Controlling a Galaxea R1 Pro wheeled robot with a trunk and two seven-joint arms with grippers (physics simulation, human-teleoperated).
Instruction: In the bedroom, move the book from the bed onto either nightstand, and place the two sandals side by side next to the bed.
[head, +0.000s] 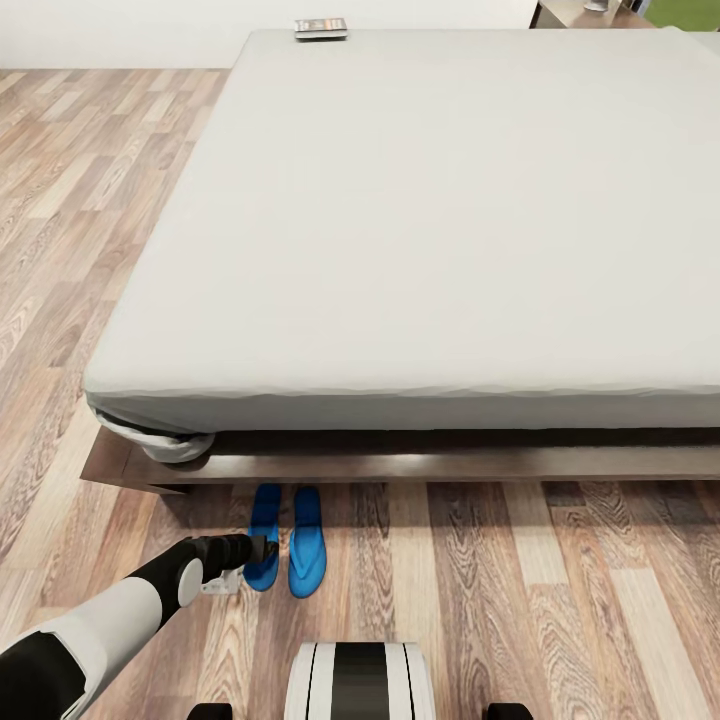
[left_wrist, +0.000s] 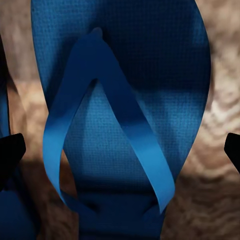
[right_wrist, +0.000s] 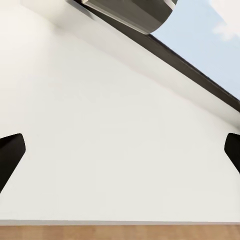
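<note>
Two bright blue sandals lie side by side on the floor in front of the bed frame (head: 400, 465), the left sandal (head: 264, 510) and the right sandal (head: 307, 540). My left gripper (head: 266, 549) hangs low over the left sandal, open. In the left wrist view that sandal (left_wrist: 125, 100) and its strap sit between the wide-apart fingertips (left_wrist: 11, 152), with the other sandal (left_wrist: 12, 220) at the edge. The book (head: 321, 28) lies at the far edge of the grey mattress (head: 430, 220). My right gripper (right_wrist: 120, 150) is open and holds nothing, facing a white wall.
Wood plank floor (head: 560, 590) runs around the bed. A brown furniture top (head: 580, 12) with a grey object stands beyond the bed's far right corner. My own base (head: 360, 680) is close behind the sandals. The right wrist view shows a dark window frame (right_wrist: 200, 70) and sky.
</note>
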